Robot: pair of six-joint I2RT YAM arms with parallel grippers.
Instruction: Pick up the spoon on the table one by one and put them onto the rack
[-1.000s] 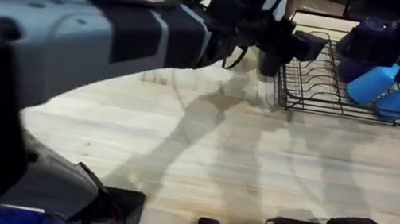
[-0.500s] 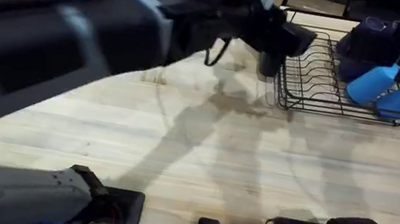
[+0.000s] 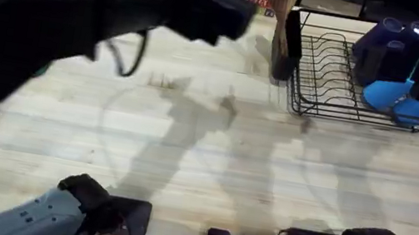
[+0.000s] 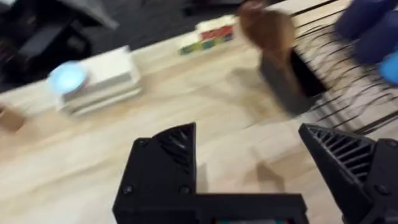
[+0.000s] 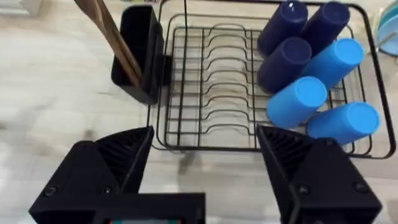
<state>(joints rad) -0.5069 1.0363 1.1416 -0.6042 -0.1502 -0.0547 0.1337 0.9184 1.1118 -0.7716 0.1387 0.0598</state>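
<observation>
Pale wood table (image 3: 211, 160). At its far right, a black wire rack (image 5: 211, 87) – cups piled at one end, tall utensil holder (image 5: 140, 53) at the other. Two wooden spoons (image 5: 112, 37) stand in the holder, bowls up. Likely light, stiff, not fragile; best gripped mid-handle. Left gripper (image 4: 249, 174) released, empty. Right gripper (image 5: 202, 171) spread, empty. No readable labels, brands etc.
</observation>
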